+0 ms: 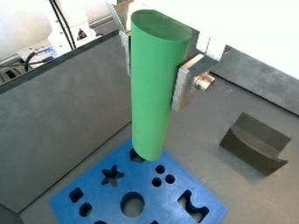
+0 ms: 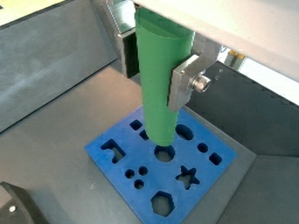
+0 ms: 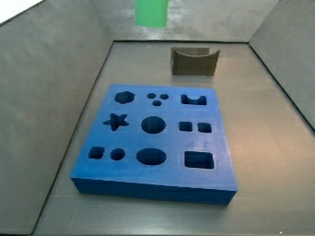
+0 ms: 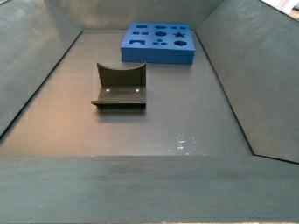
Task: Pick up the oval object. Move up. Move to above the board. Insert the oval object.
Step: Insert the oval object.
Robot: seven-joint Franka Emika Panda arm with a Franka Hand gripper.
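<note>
The oval object, a long bright-green peg, hangs upright in my gripper; it also shows in a wrist view. The silver fingers are shut on its upper part, also seen in a wrist view. The bright-blue board with many shaped cutouts lies flat below. The peg's lower end hangs above the board near a cutout, not touching it. In a side view only the peg's lower end shows, high above the board. The board also shows in a side view, where my gripper is out of view.
The dark fixture, a notched bracket, stands on the grey floor apart from the board; it also shows in a side view and a wrist view. Sloping grey walls enclose the floor on all sides.
</note>
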